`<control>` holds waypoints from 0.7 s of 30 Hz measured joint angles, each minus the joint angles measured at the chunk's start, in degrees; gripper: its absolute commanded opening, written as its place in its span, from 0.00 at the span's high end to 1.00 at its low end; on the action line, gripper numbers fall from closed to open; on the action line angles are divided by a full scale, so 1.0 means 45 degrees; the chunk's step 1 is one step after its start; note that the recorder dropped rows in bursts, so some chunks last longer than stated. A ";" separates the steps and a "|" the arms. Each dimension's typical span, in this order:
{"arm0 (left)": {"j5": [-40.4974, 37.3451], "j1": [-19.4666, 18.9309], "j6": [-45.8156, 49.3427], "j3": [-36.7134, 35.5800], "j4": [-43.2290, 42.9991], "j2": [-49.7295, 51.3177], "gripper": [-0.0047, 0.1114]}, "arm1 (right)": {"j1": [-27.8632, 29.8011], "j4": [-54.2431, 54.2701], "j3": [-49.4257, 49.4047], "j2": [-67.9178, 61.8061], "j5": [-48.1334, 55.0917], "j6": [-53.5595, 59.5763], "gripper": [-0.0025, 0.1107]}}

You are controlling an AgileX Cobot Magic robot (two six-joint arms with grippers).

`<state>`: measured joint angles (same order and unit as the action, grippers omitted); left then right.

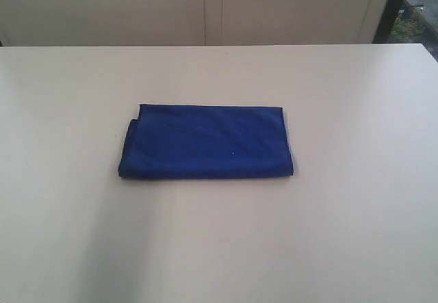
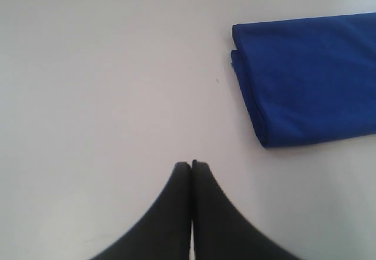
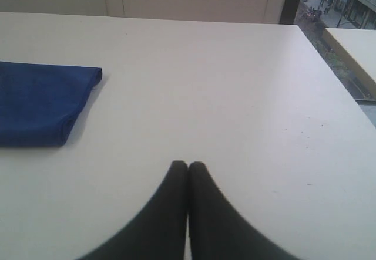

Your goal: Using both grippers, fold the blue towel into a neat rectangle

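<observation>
Blue towel (image 1: pixel 205 142) lies mid-table, folded into a compact layered rectangle. Stacked edges show at its left end, where one layer sits slightly proud. Table (image 1: pixel 356 234) is pale and smooth.

Judged soft, light and limp: layers would sag and slide over one another if lifted at a single point. Best hold is to pinch all layers together at the two corners of one short end, one gripper each.

Left gripper (image 2: pixel 191 164): jaws pressed together, empty, apart from the towel's end. Right gripper (image 3: pixel 188 164): likewise closed and empty, off the opposite end.
</observation>
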<state>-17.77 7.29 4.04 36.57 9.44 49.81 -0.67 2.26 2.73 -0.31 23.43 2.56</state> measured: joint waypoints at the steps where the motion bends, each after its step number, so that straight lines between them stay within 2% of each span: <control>1: 0.0000 0.0000 0.0000 0.0000 0.0000 0.0000 0.96 | 0.0000 0.0000 -0.0036 0.0000 -0.0037 0.0000 0.98; 21: 0.0000 0.0000 0.0000 0.0000 0.0000 0.0000 0.96 | 0.0000 0.0000 -0.0551 0.0000 -0.0704 0.0000 0.98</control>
<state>-17.77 7.29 4.04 36.57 9.44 49.81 -0.67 2.26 0.25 -0.31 20.26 2.56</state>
